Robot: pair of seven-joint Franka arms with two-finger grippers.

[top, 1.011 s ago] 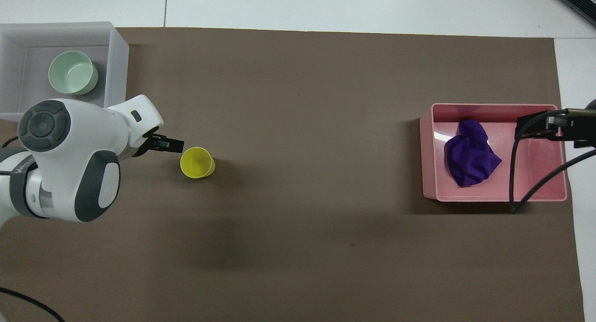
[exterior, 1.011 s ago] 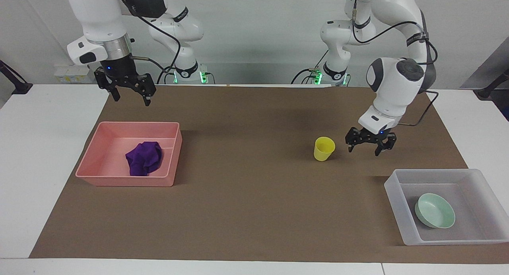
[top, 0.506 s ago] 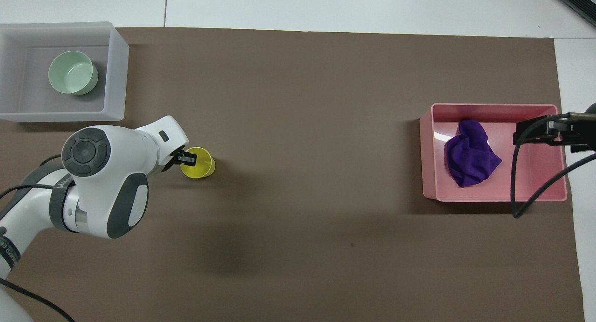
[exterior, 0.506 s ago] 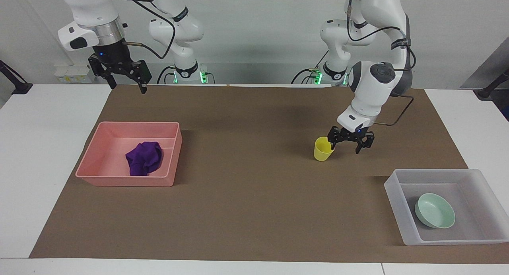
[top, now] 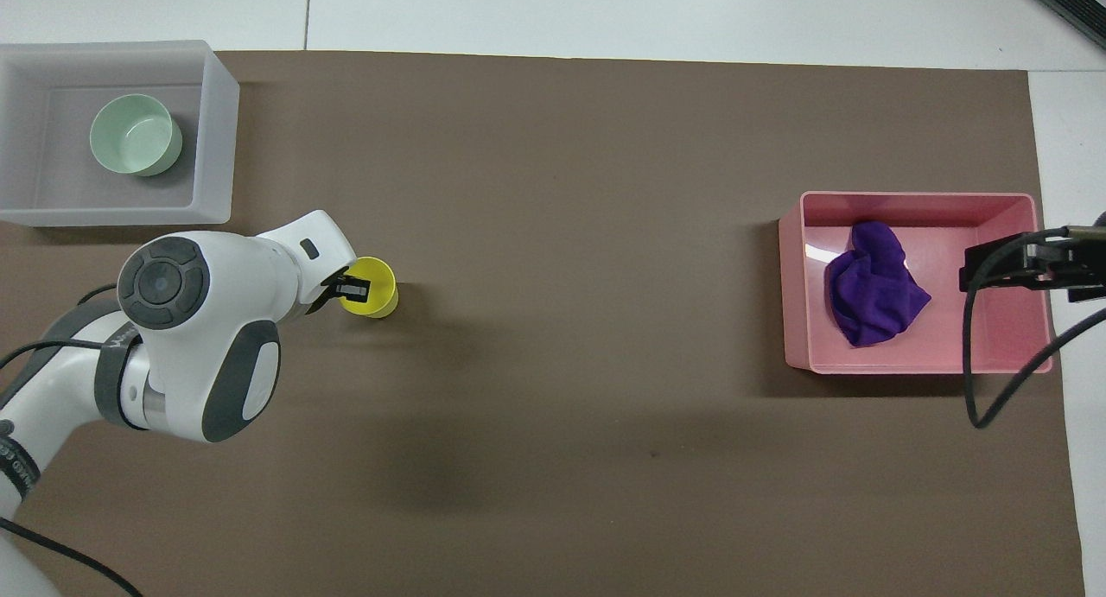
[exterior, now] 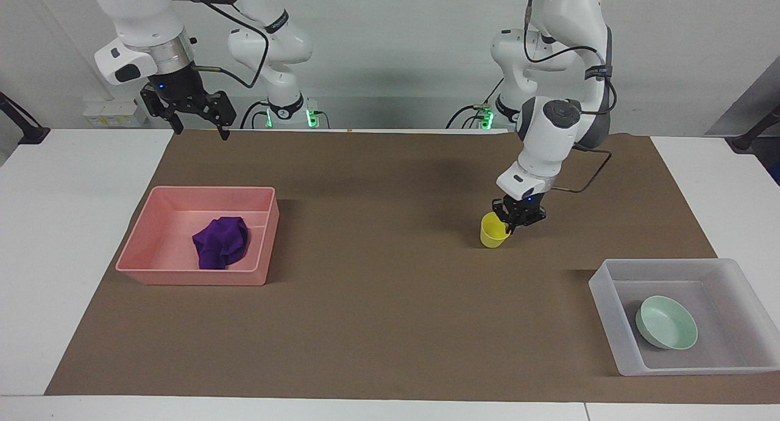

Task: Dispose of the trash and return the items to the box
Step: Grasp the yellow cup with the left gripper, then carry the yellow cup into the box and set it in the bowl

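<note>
The yellow cup stands upright on the brown mat, also in the overhead view. My left gripper is down at the cup's rim and shut on its wall, one finger inside; it also shows from overhead. The mint-green bowl lies in the translucent box at the left arm's end. The purple cloth wad lies in the pink tray. My right gripper is open and empty, raised over the mat's edge by the pink tray.
The brown mat covers most of the white table. From overhead the box holds the bowl and the pink tray holds the cloth. The right arm's cable hangs over the tray's end.
My left gripper moved from beside the cup onto its rim and shut on it; the cup shifted slightly. My right gripper shifted slightly near the pink tray and stays open.
</note>
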